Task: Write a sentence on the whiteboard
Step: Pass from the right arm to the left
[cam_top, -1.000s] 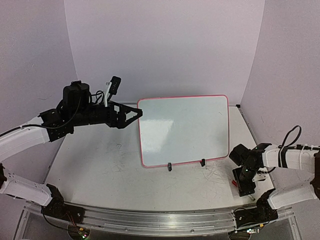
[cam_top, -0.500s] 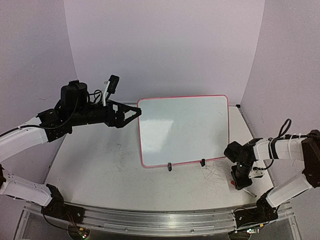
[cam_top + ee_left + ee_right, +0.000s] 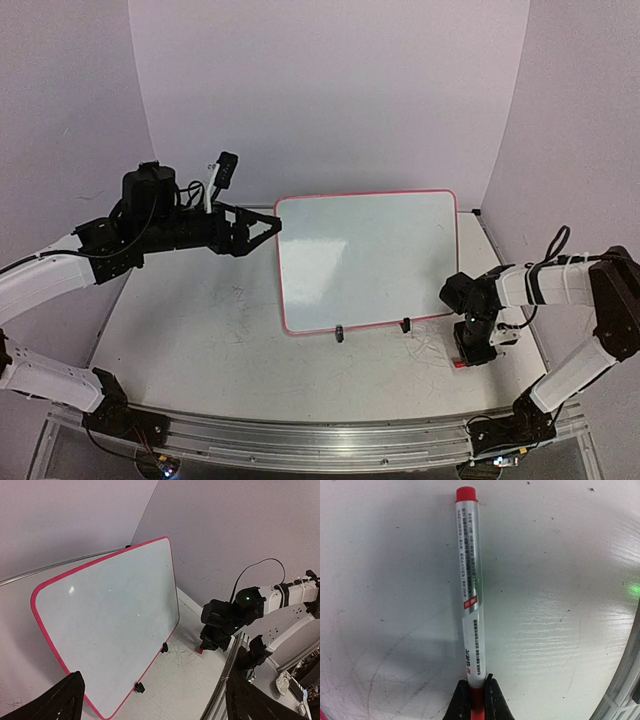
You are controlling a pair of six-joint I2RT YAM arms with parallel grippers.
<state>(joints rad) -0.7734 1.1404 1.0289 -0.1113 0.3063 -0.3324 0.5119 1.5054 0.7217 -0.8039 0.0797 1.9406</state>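
The whiteboard (image 3: 365, 260) stands tilted on its clip feet (image 3: 341, 333) in the middle of the counter (image 3: 200, 340). It is blank, so no sentence is written yet. My left gripper (image 3: 275, 228) hangs wide open beside the board's upper left corner, holding nothing. My right gripper (image 3: 476, 690) is clamped on one end of the red marker (image 3: 470, 580), which lies flat on the counter to the right of the board. I judge this is the pick-up step. Next I must lift the marker, get the cap (image 3: 466, 494) off, and bring the tip to the board.

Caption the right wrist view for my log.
Right end effector shut on a red-capped marker lying on the scuffed white table.
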